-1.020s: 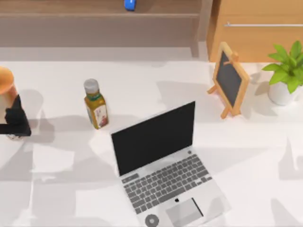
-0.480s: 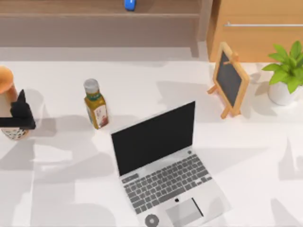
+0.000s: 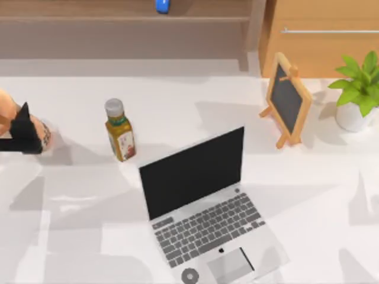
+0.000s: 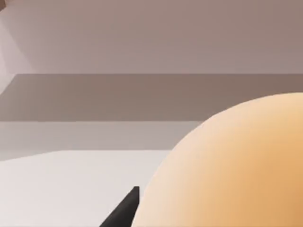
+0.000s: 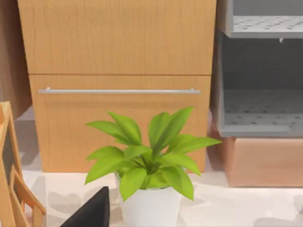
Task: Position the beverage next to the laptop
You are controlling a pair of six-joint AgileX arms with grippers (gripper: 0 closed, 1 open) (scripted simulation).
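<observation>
Table (image 3: 308, 195): a bottle between my cup and the laptop.
Laptop (image 3: 204, 207): open at centre, well apart from the beverage; placing is not yet done.
Bottle (image 3: 120, 130): stands on the direct path.
Beverage (image 3: 7, 109): at the table's left edge, tilted.
Left gripper (image 3: 21, 133): clamped on the beverage.
Right arm: parked.

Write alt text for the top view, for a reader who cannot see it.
At the table's far left edge, the left gripper holds the tilted orange beverage. A small bottle stands between it and the open silver laptop at centre, with a chalkboard easel and potted plant at the right.
</observation>
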